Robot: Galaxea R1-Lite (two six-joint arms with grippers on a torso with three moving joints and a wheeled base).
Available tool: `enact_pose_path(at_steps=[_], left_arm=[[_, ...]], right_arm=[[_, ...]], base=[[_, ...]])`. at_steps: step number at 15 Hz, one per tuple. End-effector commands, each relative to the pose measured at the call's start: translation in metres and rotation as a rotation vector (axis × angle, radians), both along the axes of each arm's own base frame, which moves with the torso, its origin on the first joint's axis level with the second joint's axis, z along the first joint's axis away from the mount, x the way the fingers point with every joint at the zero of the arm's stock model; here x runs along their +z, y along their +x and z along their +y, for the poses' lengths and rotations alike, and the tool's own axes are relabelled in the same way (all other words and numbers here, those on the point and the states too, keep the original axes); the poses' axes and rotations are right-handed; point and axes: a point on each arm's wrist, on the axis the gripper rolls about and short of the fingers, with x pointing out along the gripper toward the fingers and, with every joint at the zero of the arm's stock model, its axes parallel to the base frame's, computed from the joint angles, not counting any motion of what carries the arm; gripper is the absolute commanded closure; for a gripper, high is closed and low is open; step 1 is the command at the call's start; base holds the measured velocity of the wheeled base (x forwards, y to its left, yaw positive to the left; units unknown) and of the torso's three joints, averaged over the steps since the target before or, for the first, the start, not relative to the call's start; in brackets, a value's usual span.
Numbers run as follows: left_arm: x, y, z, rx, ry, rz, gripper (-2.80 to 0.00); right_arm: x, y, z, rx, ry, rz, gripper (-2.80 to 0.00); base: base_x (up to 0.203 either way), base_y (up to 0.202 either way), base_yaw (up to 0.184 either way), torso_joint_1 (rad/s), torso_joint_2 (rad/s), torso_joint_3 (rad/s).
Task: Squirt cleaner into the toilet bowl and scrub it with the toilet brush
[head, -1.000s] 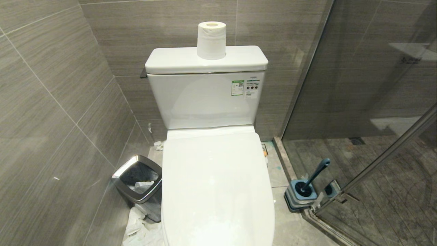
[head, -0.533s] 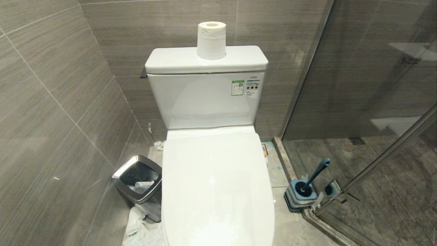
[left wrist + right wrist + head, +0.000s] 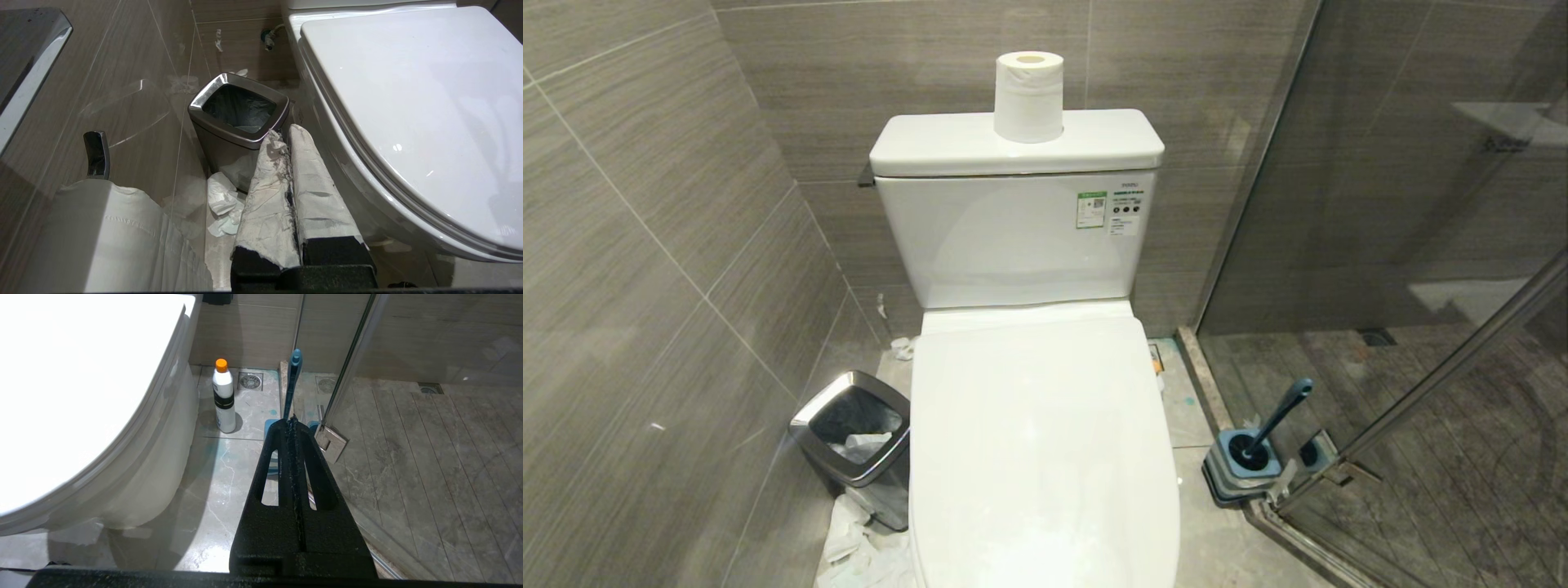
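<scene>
Oddly, the tank label (image 3: 1092, 209) is unreadable; left gripper (image 3: 286, 139) and right gripper (image 3: 292, 418) jaws clenched, grasping nothing.

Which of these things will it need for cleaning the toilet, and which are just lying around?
For the job:
- toilet bowl, lid down
- toilet brush, in its holder
- white bottle with orange cap, probably the cleaner

Just lying about:
- paper roll on the cistern
- steel waste bin
- crumpled tissue on the floor
</scene>
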Motion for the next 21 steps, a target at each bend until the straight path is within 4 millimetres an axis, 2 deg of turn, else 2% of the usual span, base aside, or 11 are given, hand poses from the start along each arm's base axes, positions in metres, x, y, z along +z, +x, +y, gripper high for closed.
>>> enact_pose_path(at_steps=[1,21], left_arm=[[-0.0004,0.0002,0.0000,0.000,0.000,0.002,0.00],[-0.0004,0.0002,0.0000,0.000,0.000,0.002,0.00]], right_arm=[[0.0000,0.0001,0.0000,0.000,-0.001,0.001,0.00],[0.0000,0.0001,0.0000,0.000,-0.001,0.001,0.00]], base=[[0.000,0.000,0.000,0.000,0.00,0.000],[0.000,0.000,0.000,0.000,0.00,0.000]])
